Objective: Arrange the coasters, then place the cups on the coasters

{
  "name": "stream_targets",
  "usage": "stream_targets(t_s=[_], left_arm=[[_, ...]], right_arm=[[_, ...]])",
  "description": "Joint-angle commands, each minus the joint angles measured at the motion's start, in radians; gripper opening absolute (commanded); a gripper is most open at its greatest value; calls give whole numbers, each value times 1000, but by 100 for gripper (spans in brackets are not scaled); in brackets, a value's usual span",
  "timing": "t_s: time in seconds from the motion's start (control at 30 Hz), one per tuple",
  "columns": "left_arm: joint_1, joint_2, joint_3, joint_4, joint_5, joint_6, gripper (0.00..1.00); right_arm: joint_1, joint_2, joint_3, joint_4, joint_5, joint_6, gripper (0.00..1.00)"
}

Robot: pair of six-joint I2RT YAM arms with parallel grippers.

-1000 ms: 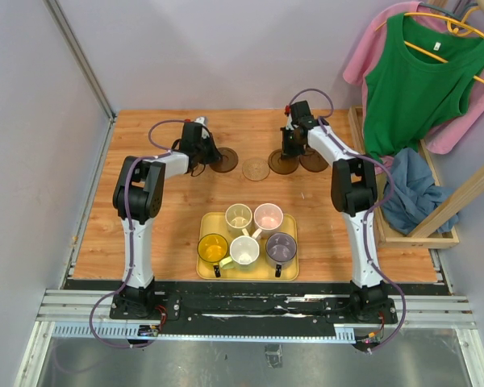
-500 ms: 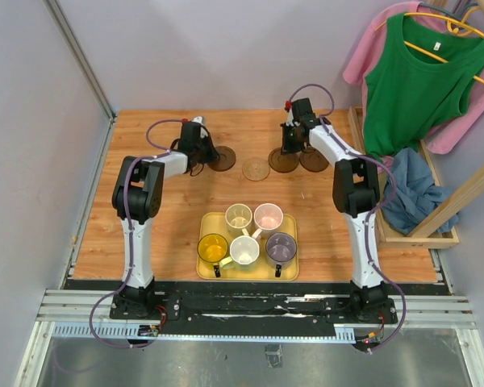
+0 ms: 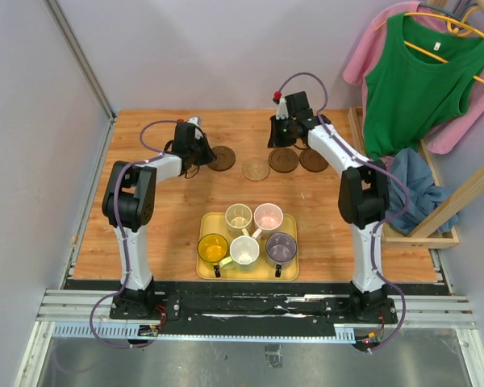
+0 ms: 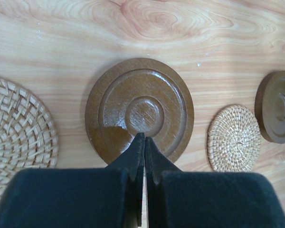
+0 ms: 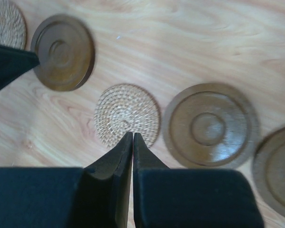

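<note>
Black padded fingers of the left gripper are pressed together with nothing between them. Their tips sit over the near part of a ringed brown coaster; whether they touch it I cannot tell. Left of those fingers lies a woven tan coaster, to their right a second woven coaster, and past that a centre brown coaster. The right gripper is also closed and empty, its tips raised behind the right edge of the second woven coaster, with the centre brown coaster just right of it and an outer brown coaster farther right. Well back toward the arm bases, five mugs stand together on a yellow tray.
</note>
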Motion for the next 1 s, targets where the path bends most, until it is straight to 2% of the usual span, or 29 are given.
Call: stream_targets(t_s=[0.0, 0.33, 0.57, 0.97], left_arm=[[4, -56, -39, 11, 20, 12, 0], [4, -94, -115, 40, 37, 2, 1], [4, -178, -174, 65, 13, -9, 1], [4, -264, -187, 63, 6, -11, 1]], right_arm=[[83, -1, -58, -8, -22, -35, 4], [120, 55, -109, -11, -5, -21, 2], [122, 151, -42, -56, -5, -25, 2], [122, 232, 34, -72, 2, -24, 2]])
